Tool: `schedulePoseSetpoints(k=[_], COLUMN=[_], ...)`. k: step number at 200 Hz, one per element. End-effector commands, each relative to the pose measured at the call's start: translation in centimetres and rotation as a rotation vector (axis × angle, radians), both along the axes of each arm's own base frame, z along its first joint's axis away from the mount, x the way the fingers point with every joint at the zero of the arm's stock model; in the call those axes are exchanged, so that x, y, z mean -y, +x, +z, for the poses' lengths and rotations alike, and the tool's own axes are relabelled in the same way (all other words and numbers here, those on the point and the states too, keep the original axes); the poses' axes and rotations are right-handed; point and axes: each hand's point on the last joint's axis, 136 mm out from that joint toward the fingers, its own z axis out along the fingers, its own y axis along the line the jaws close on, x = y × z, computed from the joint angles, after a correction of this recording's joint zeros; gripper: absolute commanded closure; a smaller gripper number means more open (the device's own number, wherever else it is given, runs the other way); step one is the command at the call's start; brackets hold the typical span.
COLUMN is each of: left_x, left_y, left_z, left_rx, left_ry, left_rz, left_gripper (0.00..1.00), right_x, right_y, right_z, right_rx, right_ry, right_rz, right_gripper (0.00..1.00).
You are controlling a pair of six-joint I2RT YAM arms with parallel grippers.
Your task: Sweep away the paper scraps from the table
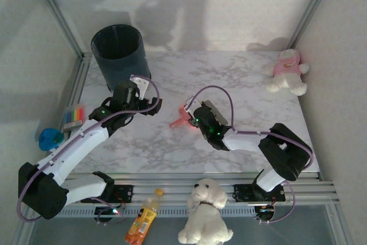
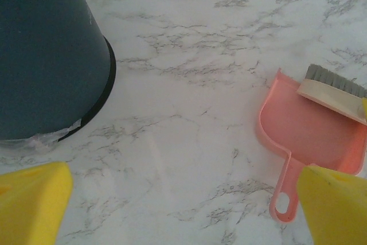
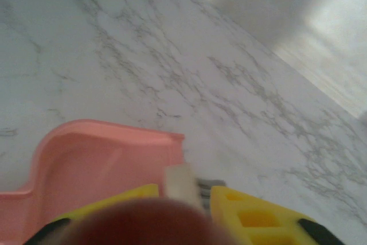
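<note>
On table (image 1: 172, 147): bin (image 1: 117, 55) at far-left corner; dustpan (image 2: 309, 136) near centre, right of bin and well apart from it; brush (image 2: 330, 91) lying in dustpan; plush toy (image 1: 288, 72) at far-right corner. Off table: block (image 1: 74, 116) beside left edge; bottle (image 1: 143, 217) left of plush dog (image 1: 205, 210), both before near rail.

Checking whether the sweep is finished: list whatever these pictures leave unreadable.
- Bin contents: top view, inside too dark.
- Brush: left wrist view, cut off by the right edge.
- Whether the right gripper holds the brush: right wrist view, blurred, a dark blur covers the bottom.
- Dustpan: top view, mostly under the right gripper.
</note>
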Motion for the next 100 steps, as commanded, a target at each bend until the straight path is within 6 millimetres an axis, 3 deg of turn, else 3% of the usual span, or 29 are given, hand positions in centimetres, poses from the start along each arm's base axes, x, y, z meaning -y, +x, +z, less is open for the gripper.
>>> schedulePoseSetpoints(k=[1,100], left_x=[-0.9,-1.1], left_y=[0.3,0.3], left_z=[-0.1,-0.3], left_rx=[0.014,0.010], left_ry=[0.014,0.032], left_rz=[0.033,0.039], left_gripper=[0.00,0.00], right_x=[-0.7,-1.7], right_y=[-1.2,-2.8], right_z=[-2.2,-3.0], right_rx=[-0.067,-0.124], right_ry=[-0.014,-0.038], right_rz=[0.030,0.110], right_gripper=[0.62,0.46])
